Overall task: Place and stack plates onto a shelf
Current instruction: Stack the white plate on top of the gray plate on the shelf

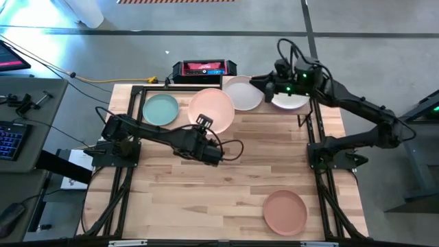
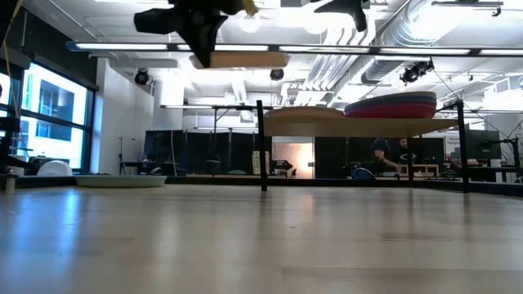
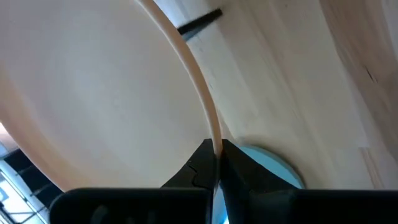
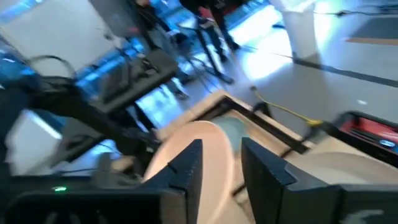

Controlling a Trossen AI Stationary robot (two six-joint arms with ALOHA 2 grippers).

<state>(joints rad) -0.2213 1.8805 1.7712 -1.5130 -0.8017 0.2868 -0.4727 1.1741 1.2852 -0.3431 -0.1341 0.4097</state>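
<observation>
My left gripper [image 1: 204, 125] is shut on the peach-pink plate [image 1: 211, 107], which is raised high over the table's far middle [image 2: 239, 60]. The teal plate [image 1: 160, 110] lies flat on the tabletop to its left. The shelf [image 2: 368, 126] stands at the far right. It carries a stack of plates [image 2: 392, 104] and a pale plate [image 1: 241, 92] beside the stack. My right gripper [image 1: 262, 82] hovers open above the shelf, between the pale plate and a white plate [image 1: 293, 101], touching nothing. The terracotta plate [image 1: 285, 211] lies flat near the table's near right edge. My left gripper [image 3: 217, 163] pinches the peach-pink plate's rim [image 3: 214, 138] between its two fingers, on the plate's near side. The fingers come from the table's near side, slanting down. The plate is lifted clear and lies roughly flat.
A red-and-black box [image 1: 204, 68] sits just past the far edge. Black frame rails [image 1: 123, 178] run along the table's left and right sides. The wide middle and near left of the tabletop [image 1: 192, 199] are bare wood.
</observation>
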